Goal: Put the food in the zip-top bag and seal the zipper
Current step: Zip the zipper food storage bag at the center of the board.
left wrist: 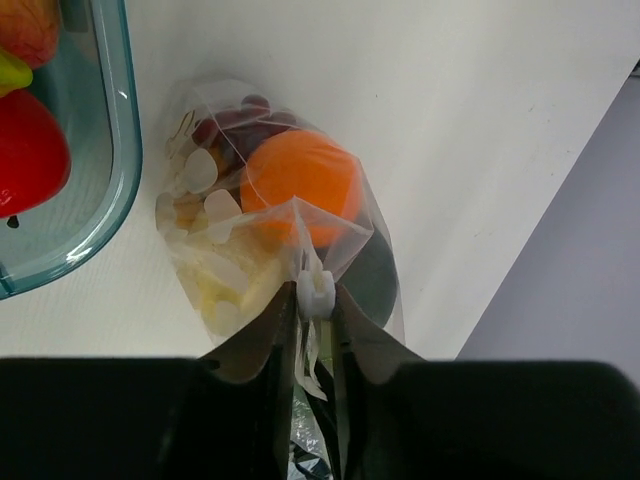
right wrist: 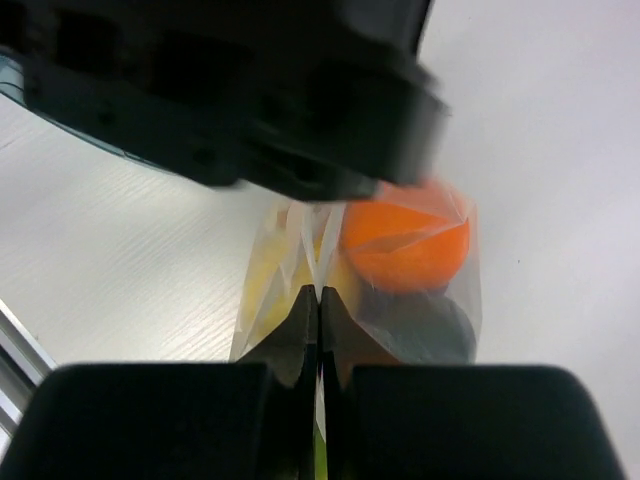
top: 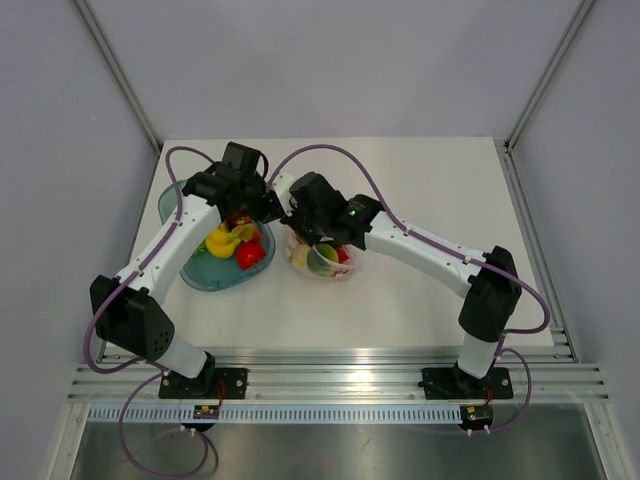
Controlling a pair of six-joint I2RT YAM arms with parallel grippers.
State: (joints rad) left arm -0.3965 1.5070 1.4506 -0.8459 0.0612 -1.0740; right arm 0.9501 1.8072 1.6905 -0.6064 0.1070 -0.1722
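Pinching the clear crinkled zip-top plastic bag [top: 322,262] at its mouth edge, both arms clenched on it. The left gripper [left wrist: 316,306] is grasping the bag mouth, fingers squeezed either side of a small white slider piece on the narrow clear zipper strip [left wrist: 314,282]. The right gripper [right wrist: 318,300] is clamped flat on the same edge, just beside the left one, at 11 o'clock of the bag in the top view. Bag rests on the white surface [top: 420,180], at 3 o'clock of the translucent blue-green plastic bowl [top: 205,278], near it but apart. Inside the bag: round orange toy fruit [left wrist: 300,180], purple toy grapes [left wrist: 240,112] at its 11 o'clock, pale yellow toy pieces [left wrist: 225,285] at its 7 o'clock. Cannot tell whether the zipper strip is closed along its length. Bowl holds yellow toy food [top: 226,238] and a red toy fruit [top: 250,255] at its 4 o'clock, touching.
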